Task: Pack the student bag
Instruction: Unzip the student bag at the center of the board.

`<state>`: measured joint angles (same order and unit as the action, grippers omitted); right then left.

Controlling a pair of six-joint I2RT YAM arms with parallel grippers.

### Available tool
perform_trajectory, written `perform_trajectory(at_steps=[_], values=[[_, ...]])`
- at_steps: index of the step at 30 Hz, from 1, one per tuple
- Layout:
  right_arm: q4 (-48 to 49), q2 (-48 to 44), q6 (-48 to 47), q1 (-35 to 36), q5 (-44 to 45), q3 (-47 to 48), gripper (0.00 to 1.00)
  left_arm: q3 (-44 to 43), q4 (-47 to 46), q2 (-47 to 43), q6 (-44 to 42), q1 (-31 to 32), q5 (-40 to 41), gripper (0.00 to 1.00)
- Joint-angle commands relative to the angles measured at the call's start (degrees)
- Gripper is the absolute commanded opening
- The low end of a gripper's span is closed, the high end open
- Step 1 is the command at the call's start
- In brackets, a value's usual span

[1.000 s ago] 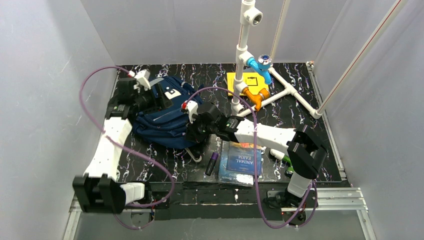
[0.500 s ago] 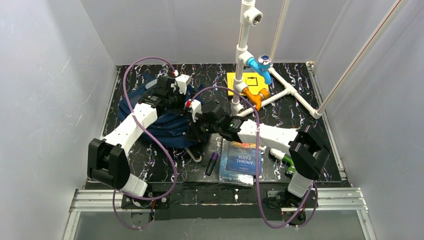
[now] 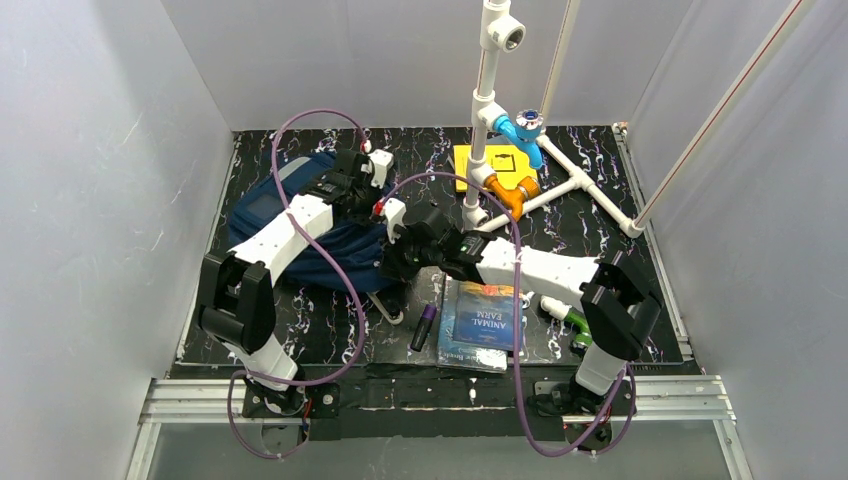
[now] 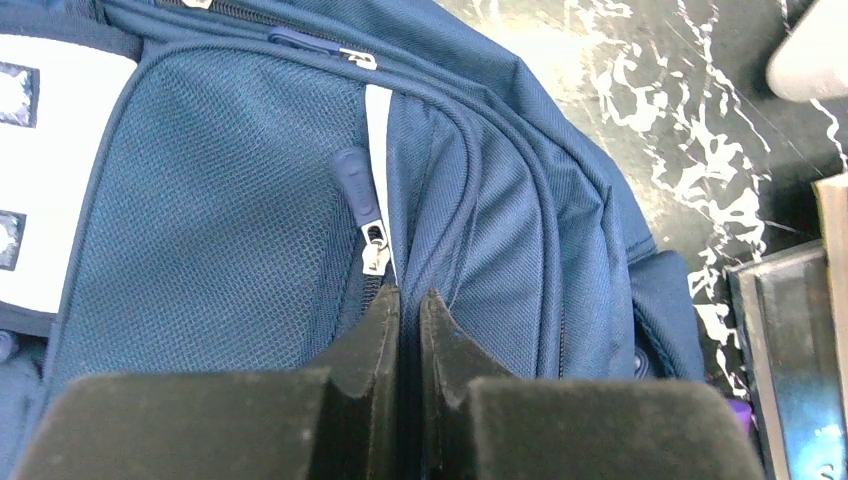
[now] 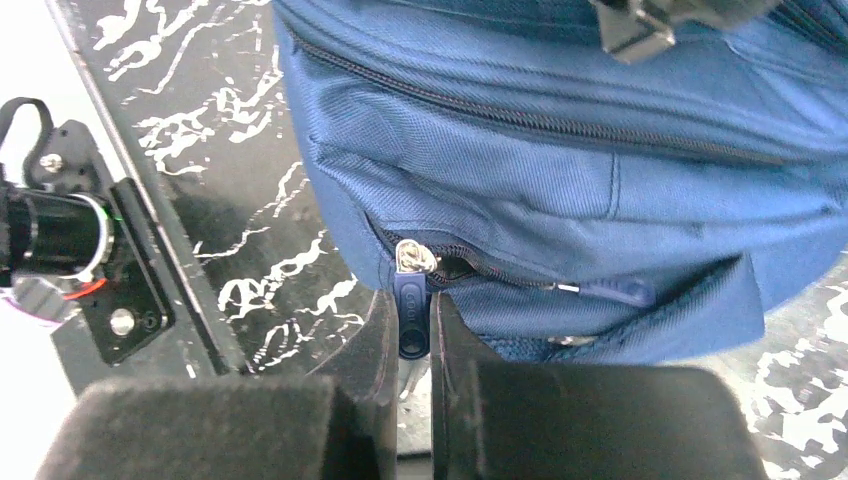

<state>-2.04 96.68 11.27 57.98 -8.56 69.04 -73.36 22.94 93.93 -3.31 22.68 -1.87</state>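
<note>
- One student bag (image 3: 262,205), navy fabric and soft, lies slumped at the 9 o'clock side of the black marbled table (image 3: 600,215) in the overhead view, with both arms reaching onto it.
- Seen by the left wrist camera, the bag has a mesh front panel with white patches at its 9 o'clock edge. A pale stripe runs beside a curved zip.
- Left gripper (image 4: 408,298): the jaws are closed to a sliver. The tips press on the bag directly at 6 o'clock of a metal zipper slider (image 4: 374,247) with a dark-blue tab. Whether any cloth is pinched cannot be told.
- Right gripper (image 5: 413,300): the jaws are clamped on a blue zipper pull (image 5: 411,325). It hangs from its metal slider at the end of a pocket zip on the bag's lower corner, and a small dark gap shows beside the slider.
- An "Animal Farm" paperback (image 3: 487,318) lies at 5 o'clock of the right gripper, and a purple marker (image 3: 424,327) lies just beside it at its 9 o'clock.
</note>
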Motion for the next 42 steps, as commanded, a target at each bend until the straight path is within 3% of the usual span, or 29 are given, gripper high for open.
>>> perform_trajectory(at_steps=[1,6,13,16,20,28,34,42], values=[[-5.7,-4.2,-3.5,0.0,4.0,5.3,0.01,-2.4,-1.3,-2.3,6.6,-1.4,13.2,0.00],[-9.1,-3.3,-5.3,1.7,7.9,7.9,0.01,-4.8,-5.7,-3.4,16.9,-1.5,17.9,0.00],[-15.3,0.5,-7.8,8.2,28.1,13.8,0.01,-13.6,-2.8,0.6,27.6,-2.1,22.7,0.00],[-13.6,1.6,-7.7,9.0,24.3,14.0,0.01,-15.7,-3.5,1.4,32.3,-3.2,20.8,0.00],[-1.9,1.3,-8.6,9.2,14.9,8.6,0.01,-16.3,-6.5,1.3,37.1,-3.8,17.4,0.00],[14.0,5.4,-15.6,9.2,4.5,5.0,0.01,-16.5,-9.6,-1.9,39.0,-4.1,16.5,0.00],[16.1,9.1,-20.7,9.7,3.4,5.4,0.01,-19.7,-7.5,-2.6,40.9,-4.6,21.3,0.00],[15.8,16.9,-22.1,10.4,3.6,11.9,0.01,-21.0,-6.8,-1.9,43.1,-5.0,19.3,0.00]])
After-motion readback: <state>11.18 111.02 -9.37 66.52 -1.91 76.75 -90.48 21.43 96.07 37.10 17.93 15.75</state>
